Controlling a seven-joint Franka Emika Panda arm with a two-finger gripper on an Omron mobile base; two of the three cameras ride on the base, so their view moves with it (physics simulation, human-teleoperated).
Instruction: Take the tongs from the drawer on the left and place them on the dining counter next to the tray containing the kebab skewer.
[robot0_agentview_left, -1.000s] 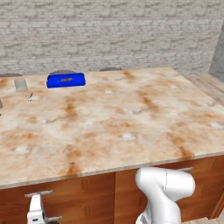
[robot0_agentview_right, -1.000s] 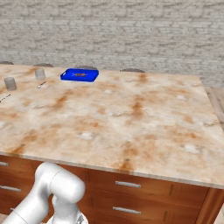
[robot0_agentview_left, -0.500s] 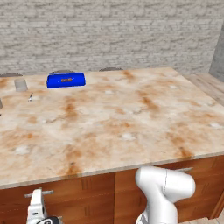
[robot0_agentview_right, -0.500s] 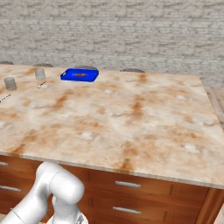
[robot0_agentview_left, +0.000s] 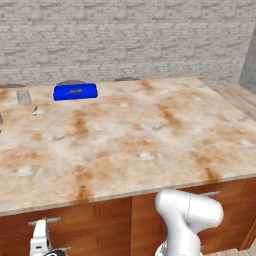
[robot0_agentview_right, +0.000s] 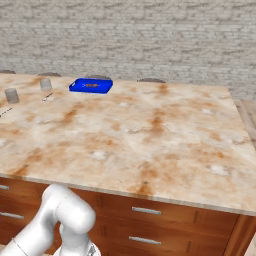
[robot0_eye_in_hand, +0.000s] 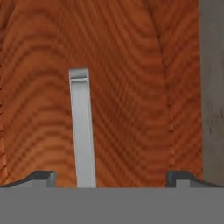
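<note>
at near-left drawer (robot0_eye_in_hand: 131, 87): end effector (robot0_eye_in_hand: 111, 177) has sunk lower, fingers spread, empty, straddling silver handle (robot0_eye_in_hand: 82, 131); drawer unopened, tongs unfetched.

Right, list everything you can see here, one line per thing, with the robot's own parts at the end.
Beige marble dining counter with rust-orange blotches: one, over reddish-brown cabinets.
Bright blue rectangular tray: one, at the counter's far left.
Small brownish-orange kebab skewer: one, inside the tray.
Small grey cups: two, on the counter's left edge near the tray.
Tiny silver utensils: two, on the counter, one in front of each cup.
Reddish-brown wooden drawer front: one, close in the hand view.
Silver bar handle: one, on that drawer front.
White arm: one, below the counter's edge.
End effector: one, fingers wide apart, handle between them.
</note>
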